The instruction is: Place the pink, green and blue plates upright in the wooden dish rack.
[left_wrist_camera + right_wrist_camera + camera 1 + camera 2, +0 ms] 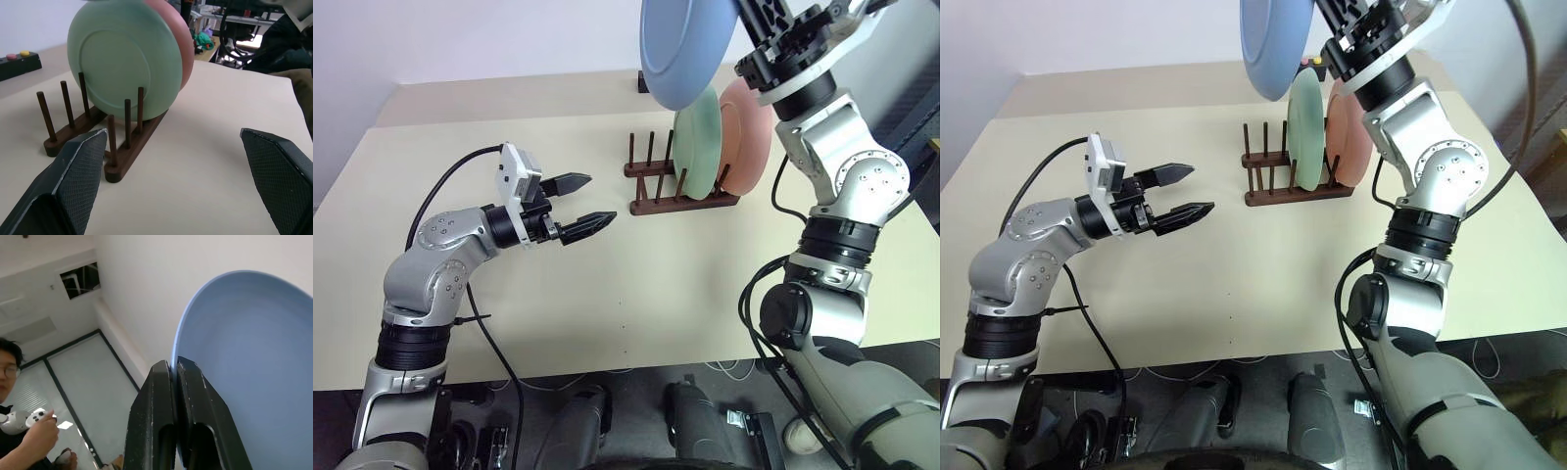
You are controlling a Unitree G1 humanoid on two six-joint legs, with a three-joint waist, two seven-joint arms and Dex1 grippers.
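Your desk (607, 313) is carrying the rack (683, 201) near its far edge, and both arms are hanging above it. Your right arm is reaching up high over the rack, and your right claw (173, 377) is clamped together on the rim of the blue plate (680, 49), holding it edge-down in the air above the other two plates. The green plate (697, 145) is standing upright between the rack's pegs, and the pink plate (749, 132) is standing upright just beside it on the right, the two nearly touching face to face. The pegs on the rack's left side are standing bare. Your left claw (579, 204) is hovering level over the desk, left of the rack and apart from it, with its two black fingers (73, 186) spread wide and gripping nothing. A black box with coloured buttons (19, 63) is sitting at the desk's far side. A person's hand (41, 428) is showing in the right wrist view, holding a small white controller
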